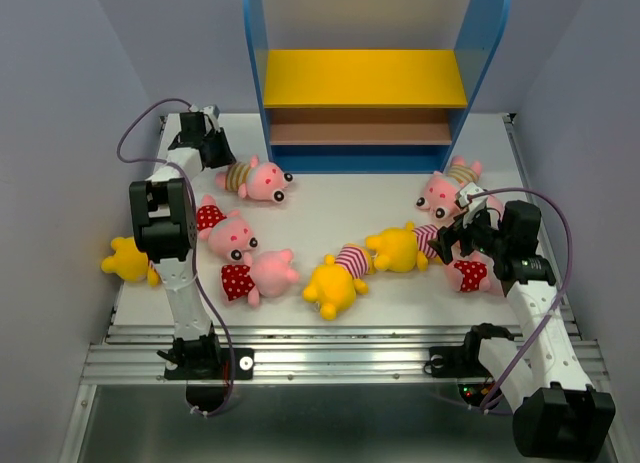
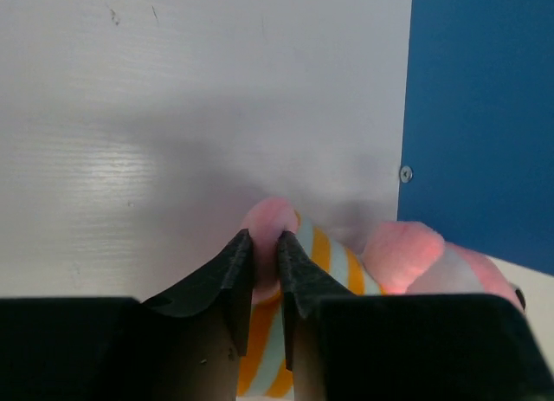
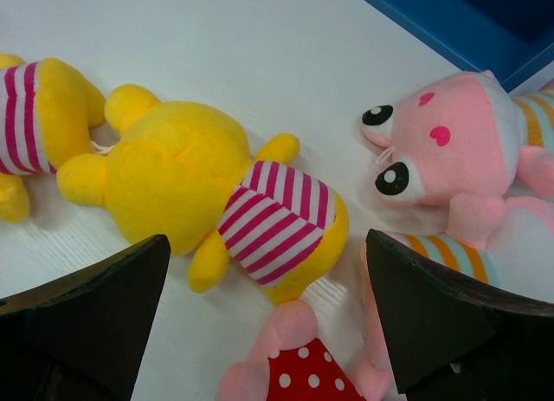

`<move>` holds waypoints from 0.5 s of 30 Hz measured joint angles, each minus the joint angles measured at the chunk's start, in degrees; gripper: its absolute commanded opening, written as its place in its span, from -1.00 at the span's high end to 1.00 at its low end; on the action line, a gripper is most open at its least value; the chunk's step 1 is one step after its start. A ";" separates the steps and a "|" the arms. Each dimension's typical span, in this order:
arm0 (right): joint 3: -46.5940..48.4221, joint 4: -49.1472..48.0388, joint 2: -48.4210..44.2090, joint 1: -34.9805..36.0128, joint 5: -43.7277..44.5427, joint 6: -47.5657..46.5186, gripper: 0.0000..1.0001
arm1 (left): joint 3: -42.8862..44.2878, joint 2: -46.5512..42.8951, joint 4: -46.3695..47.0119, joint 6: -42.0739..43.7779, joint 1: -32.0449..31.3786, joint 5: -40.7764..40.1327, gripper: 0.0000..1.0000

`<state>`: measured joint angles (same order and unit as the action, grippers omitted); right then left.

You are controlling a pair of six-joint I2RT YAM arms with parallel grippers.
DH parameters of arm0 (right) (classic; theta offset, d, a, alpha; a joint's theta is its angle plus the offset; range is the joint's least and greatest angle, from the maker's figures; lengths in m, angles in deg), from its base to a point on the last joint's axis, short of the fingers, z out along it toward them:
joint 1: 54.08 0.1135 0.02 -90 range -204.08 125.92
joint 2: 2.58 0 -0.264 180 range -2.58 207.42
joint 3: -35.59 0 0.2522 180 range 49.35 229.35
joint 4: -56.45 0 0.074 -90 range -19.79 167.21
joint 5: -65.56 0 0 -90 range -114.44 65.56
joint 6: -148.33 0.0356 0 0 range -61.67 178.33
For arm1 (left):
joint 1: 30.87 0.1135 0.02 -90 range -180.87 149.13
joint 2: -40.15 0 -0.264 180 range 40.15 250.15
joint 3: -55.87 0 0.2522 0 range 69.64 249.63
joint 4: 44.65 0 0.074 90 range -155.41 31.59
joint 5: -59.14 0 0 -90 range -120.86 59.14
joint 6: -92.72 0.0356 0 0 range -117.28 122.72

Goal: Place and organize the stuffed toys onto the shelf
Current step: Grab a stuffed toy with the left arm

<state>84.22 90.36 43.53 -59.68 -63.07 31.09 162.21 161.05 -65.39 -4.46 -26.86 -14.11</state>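
The left gripper [image 2: 263, 242] is clamped on a pink limb of the tan-striped pig [image 1: 255, 179], which lies at seven o'clock of the shelf [image 1: 365, 78]. The pick is under way, and the pig likely needs lifting onto the shelf next. The right gripper [image 3: 266, 245] gapes over a yellow bear [image 3: 186, 189].

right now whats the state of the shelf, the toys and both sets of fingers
shelf: upright, no toys on its boards
tan-striped pig: lying by the shelf, pink limb pinched
left fingers: shut on that pig's limb
yellow bear: lying flat, not held
right fingers: open, over the yellow bear
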 measured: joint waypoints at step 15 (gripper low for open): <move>0.00 0.00 -0.37 0.00 0.02 -0.13 -1.00 | -17.18 -10.38 7.19 -8.92 1.20 5.86 1.00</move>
<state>84.22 90.36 43.16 -59.68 -63.05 30.96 145.03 150.66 -58.20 -13.38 -25.66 -8.25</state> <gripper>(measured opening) 0.999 0.084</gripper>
